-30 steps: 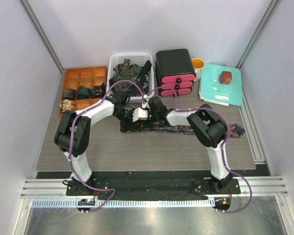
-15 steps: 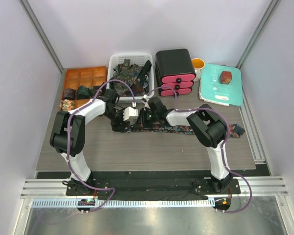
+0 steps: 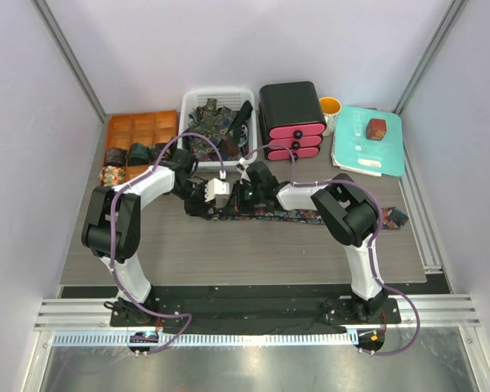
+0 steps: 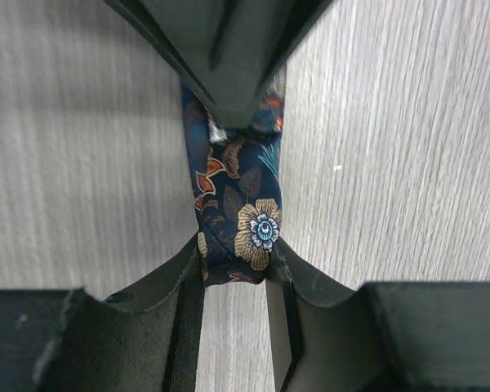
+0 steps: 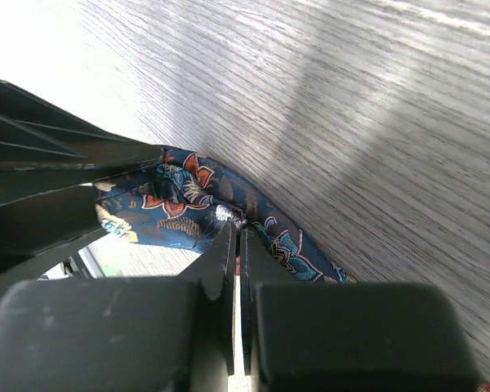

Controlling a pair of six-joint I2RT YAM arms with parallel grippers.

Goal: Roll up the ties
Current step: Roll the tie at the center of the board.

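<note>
- A dark blue floral-print fabric necktie (image 3: 290,216) lies stretched left to right across the middle of the grey wood-grain surface (image 3: 229,253). Its right end shows past the right arm.
- The necktie's left end is folded up into a small bunch between the two tools, just near of a white plastic basket (image 3: 188,106).
- The left tool (image 4: 235,243) grasps this bunch. In the left wrist view its two black fingers (image 4: 188,261) press against opposite sides of the fabric, with a tan-and-blue flower of the print between them.
- The right tool (image 5: 238,230) is clenched, its fingers together with only a thin slit between them.
- The right tool's tips meet the fold from the opposite side. Some fabric is caught in the slit.
- In the top view the two tools face each other closely over the bunched end.
- The basket, at the far edge, holds a heap of loose dark patterned ties (image 3: 216,122).
- An orange compartment tray (image 3: 143,126) at the far left holds dark rolled ties (image 3: 136,153) and a lighter rolled tie (image 3: 113,174) in a nearer compartment.
- Right of the basket stands a black drawer unit with pink fronts (image 3: 292,102), then a yellow cup (image 3: 331,105).
- Further right lies a teal folder (image 3: 384,151) carrying a small red-brown box (image 3: 376,128).
</note>
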